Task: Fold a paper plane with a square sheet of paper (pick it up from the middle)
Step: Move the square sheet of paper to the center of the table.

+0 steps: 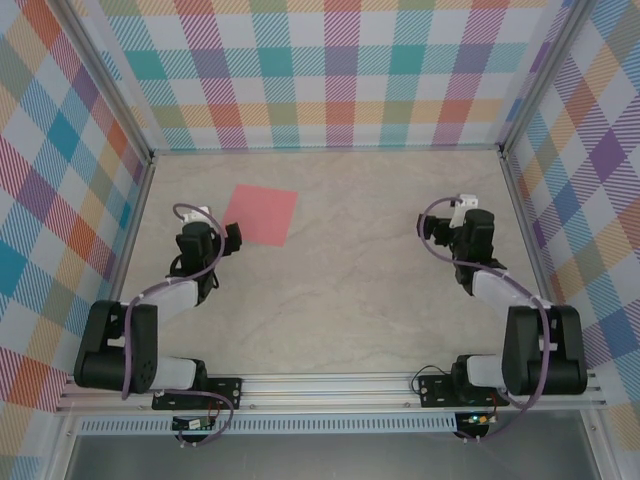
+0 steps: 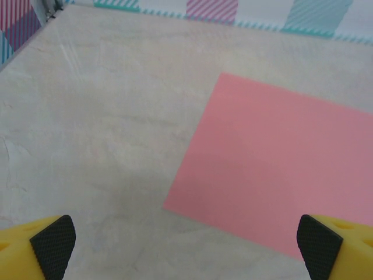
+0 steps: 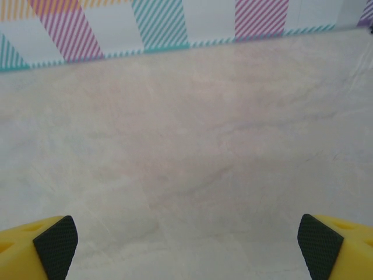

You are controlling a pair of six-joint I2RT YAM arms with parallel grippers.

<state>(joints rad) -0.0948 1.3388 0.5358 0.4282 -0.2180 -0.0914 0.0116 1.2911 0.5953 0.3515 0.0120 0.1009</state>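
The top camera looks down from above and behind the arm bases (image 1: 190,378), taking in the whole table (image 1: 350,300) and checked walls (image 1: 330,70). Each wrist camera sits low, near the tabletop, facing the far wall past its own fingertips (image 2: 53,245). Top and left wrist views share the paper (image 1: 261,215).

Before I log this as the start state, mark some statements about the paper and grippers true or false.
1. The thin salmon-pink square sheet of paper lies flat, unfolded, on the beige marbled table. True.
2. The left gripper is shut on the sheet. False: it is open, empty.
3. The right gripper is open and empty. True.
4. The sheet lies nearer the right gripper. False: it lies beside the left one.
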